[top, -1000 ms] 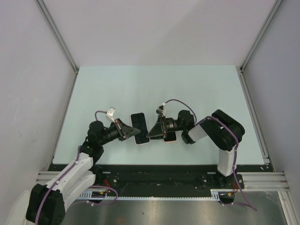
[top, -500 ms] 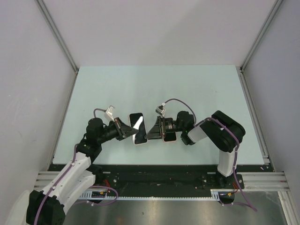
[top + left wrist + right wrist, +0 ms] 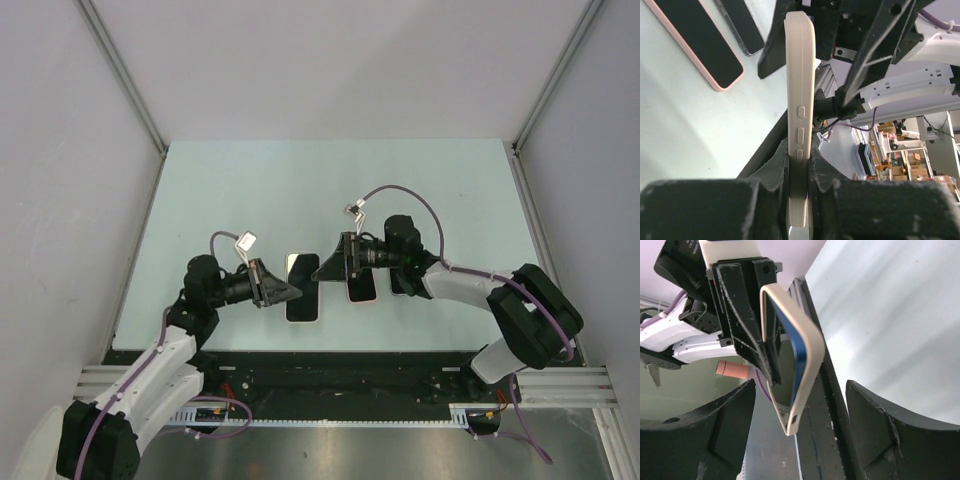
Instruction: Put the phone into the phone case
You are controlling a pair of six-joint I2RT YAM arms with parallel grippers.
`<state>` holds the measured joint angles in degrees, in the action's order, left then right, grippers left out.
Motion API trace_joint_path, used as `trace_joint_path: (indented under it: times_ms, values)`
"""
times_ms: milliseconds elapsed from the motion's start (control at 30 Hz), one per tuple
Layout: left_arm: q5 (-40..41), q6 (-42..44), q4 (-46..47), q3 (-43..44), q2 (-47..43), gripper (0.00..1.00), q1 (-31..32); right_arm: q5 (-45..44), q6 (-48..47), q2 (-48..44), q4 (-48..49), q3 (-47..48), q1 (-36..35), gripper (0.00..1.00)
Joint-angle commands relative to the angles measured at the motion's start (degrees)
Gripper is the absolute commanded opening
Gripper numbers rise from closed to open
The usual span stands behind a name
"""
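Note:
My left gripper [image 3: 288, 292] is shut on a cream phone case [image 3: 303, 287] and holds it off the table. In the left wrist view the case [image 3: 800, 100] stands edge-on, clamped between the jaws [image 3: 799, 170]. In the right wrist view a blue phone [image 3: 799, 347] sits inside the cream case [image 3: 807, 370], and the case's near corner stands off the phone. My right gripper [image 3: 324, 269] is open. Its fingers [image 3: 727, 432] lie on either side of that corner without touching it.
A pink-cased phone [image 3: 361, 284] lies screen-up on the pale green table [image 3: 300, 190] under the right gripper. It also shows in the left wrist view [image 3: 695, 40], next to a dark case [image 3: 742, 22]. Grey walls enclose the table.
The right arm has stretched out and its gripper has risen off the pink-cased phone towards the cream case. The left gripper has swung the cream case a little nearer and more upright.

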<state>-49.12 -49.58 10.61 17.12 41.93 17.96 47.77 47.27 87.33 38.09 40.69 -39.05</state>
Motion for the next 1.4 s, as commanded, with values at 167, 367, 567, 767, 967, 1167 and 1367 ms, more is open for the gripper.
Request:
trace_joint_path:
  times_ms: [167, 367, 567, 767, 967, 1167, 1367]
  values:
    - [-8.5, -7.5, 17.5, -2.8, 2.4, 0.0, -0.3, 2.3, -1.2, 0.4, -0.5, 2.8, 1.3, 0.77]
    - [-8.0, -7.5, 16.9, -2.7, 5.5, 0.0, -0.2, 4.2, 1.4, 1.3, 3.6, 3.3, 1.6, 0.72]
    - [-6.0, -4.7, 10.8, -2.1, 10.4, 0.0, -0.3, 4.7, 4.7, 2.0, 7.4, 3.4, 2.5, 0.59]
    - [0.4, 3.8, -2.0, 1.4, 14.4, 0.0, -0.2, 2.4, 0.4, 1.1, 3.1, 4.4, 2.8, 0.1]
    - [6.8, 7.5, -10.9, 3.8, 17.3, 0.0, -0.3, -3.6, -10.7, -2.3, -10.0, 7.3, 1.3, 0.0]
    - [-4.0, 0.6, 4.4, 1.0, 17.3, 0.0, -0.3, -1.2, -9.0, -2.3, -12.3, 8.2, 2.0, 0.35]
    - [-8.8, -4.9, 11.7, -1.0, 16.3, 0.0, -0.3, 2.3, -5.2, -0.6, -5.3, 8.2, 2.6, 0.43]
